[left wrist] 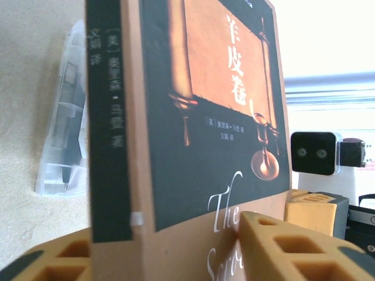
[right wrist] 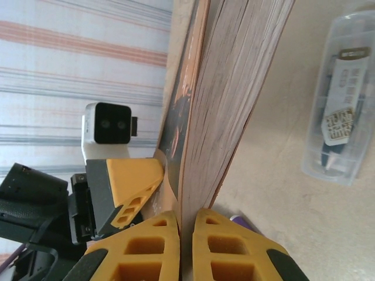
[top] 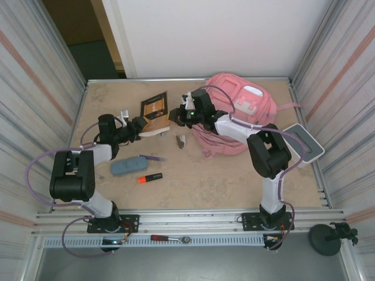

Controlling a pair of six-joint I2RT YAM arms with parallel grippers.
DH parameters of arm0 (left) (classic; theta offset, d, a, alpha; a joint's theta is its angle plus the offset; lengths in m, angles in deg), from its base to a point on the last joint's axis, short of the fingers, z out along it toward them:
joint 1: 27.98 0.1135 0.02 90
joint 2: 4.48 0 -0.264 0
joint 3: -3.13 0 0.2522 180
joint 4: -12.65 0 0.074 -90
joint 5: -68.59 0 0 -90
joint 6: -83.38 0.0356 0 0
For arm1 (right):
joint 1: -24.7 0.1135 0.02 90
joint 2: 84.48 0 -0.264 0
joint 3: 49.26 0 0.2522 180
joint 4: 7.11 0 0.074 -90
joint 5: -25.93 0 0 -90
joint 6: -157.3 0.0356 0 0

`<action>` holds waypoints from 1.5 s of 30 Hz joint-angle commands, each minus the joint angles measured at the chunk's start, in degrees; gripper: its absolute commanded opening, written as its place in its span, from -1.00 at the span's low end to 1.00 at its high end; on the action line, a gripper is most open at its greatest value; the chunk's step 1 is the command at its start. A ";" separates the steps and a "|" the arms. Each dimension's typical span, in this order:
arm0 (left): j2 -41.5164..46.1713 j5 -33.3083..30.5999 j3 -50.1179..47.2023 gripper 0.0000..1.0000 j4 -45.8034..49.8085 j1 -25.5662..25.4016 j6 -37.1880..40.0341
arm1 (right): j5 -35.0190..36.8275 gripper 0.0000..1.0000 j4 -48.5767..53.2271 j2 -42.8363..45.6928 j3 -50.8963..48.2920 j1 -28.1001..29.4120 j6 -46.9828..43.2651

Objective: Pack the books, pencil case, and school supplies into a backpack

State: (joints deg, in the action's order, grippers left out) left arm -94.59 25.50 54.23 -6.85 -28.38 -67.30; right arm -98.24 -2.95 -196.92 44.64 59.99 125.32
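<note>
Book step, apparent handover: tan book (top: 155, 113) stands on edge just left of backpack (top: 249, 105), pinched by right end effector, with left end effector (top: 143, 124) closing around it; next likely needs right to release.

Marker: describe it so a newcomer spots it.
From the pink backpack at far right, look left and nearer to the blue-grey pencil case. The marker lies just near-right of it: short, orange with black end, unlike the thin purple pen.

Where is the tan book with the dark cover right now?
In the top view, the tan book is toward the back of the table, just left of the pink backpack, gripped by the right pincer, with the left pincer closing around it.
</note>
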 commanded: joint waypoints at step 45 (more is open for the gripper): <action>22.61 -4.59 8.28 -1.00 29.99 -6.13 20.22 | 59.66 0.01 42.50 -0.01 6.27 -4.72 -64.06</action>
State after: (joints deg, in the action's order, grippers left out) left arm -74.52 19.54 59.19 23.97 -33.47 -49.88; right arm -41.85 38.18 -195.64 48.27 55.40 64.60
